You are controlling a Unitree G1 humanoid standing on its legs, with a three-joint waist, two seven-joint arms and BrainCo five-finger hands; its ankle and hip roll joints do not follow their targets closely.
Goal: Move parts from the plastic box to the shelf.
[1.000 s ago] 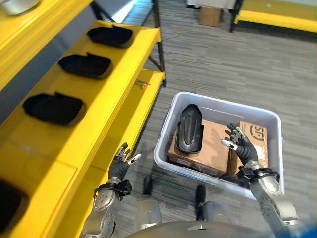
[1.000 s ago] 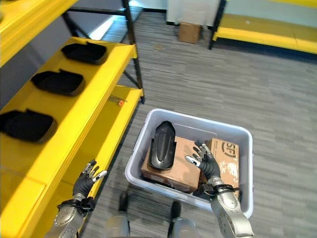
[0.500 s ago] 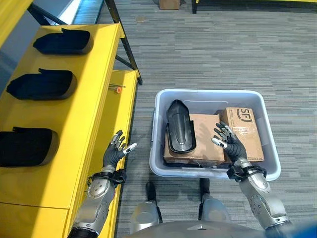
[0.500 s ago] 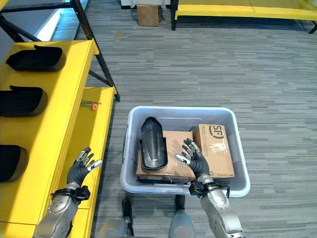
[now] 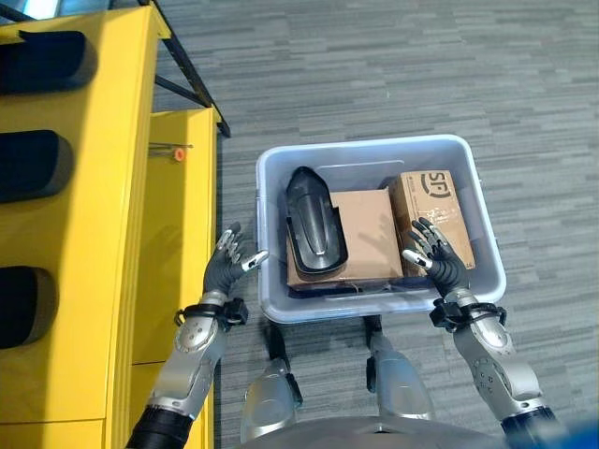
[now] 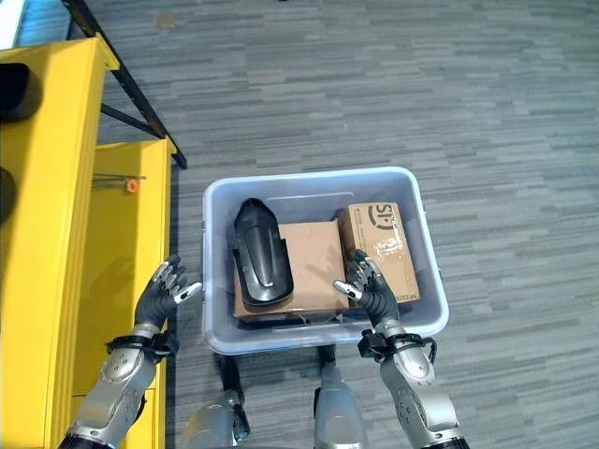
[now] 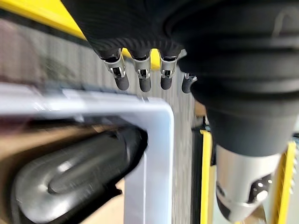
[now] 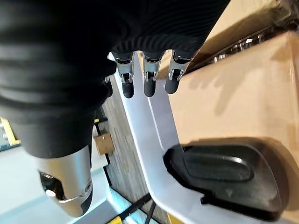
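We see the black part (image 5: 314,232) lying on a cardboard box (image 5: 351,238) inside the plastic box (image 5: 468,178), right of the yellow shelf (image 5: 112,178). Our left hand (image 5: 226,268) and right hand (image 5: 440,259) flank the near rim, fingers (image 7: 122,81) spread wide, holding nothing.

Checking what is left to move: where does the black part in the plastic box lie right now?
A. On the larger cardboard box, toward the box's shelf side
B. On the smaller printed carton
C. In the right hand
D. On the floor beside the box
A: the black part rests on the larger cardboard box inside the plastic box, and neither open hand holds it.
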